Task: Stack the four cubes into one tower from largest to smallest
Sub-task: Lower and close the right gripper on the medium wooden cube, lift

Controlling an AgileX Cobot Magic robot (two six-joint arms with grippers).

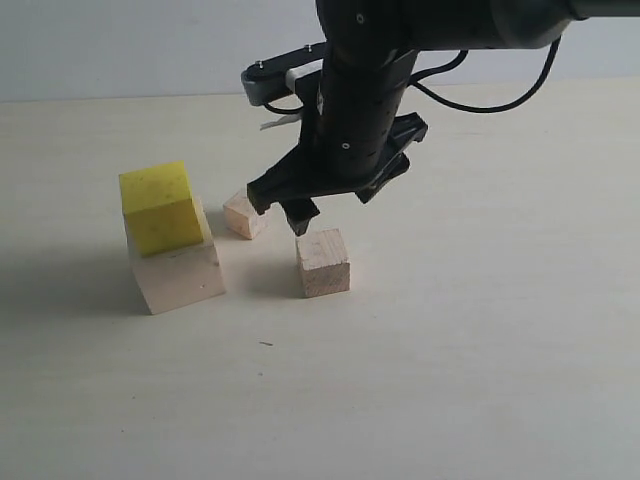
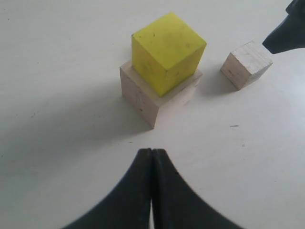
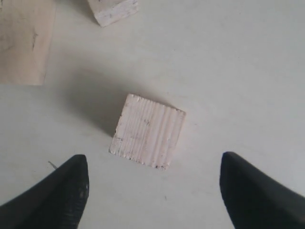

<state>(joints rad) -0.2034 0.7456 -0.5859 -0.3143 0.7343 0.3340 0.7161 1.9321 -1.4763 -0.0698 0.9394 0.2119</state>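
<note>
The bright yellow cube [image 1: 160, 207] [image 2: 167, 50] sits on the largest pale wood cube [image 1: 180, 275] [image 2: 143, 98] at the left, turned a little on it. The smallest pinkish cube [image 1: 245, 215] [image 3: 114, 9] rests on the table just right of that pair. The light-brown cube [image 1: 323, 262] [image 3: 148, 138] [image 2: 245, 64] stands alone further right. My right gripper [image 1: 280, 213] [image 3: 153, 174] hangs open just above and behind the light-brown cube, holding nothing. My left gripper [image 2: 152, 151] is shut and empty, facing the yellow-topped pair from a distance; the exterior view does not show it.
All cubes but the yellow one stand on a pale tabletop [image 1: 450, 350]. The right arm's black body [image 1: 365, 90] and its cable rise over the middle of the scene. A pale wall runs behind the table's far edge.
</note>
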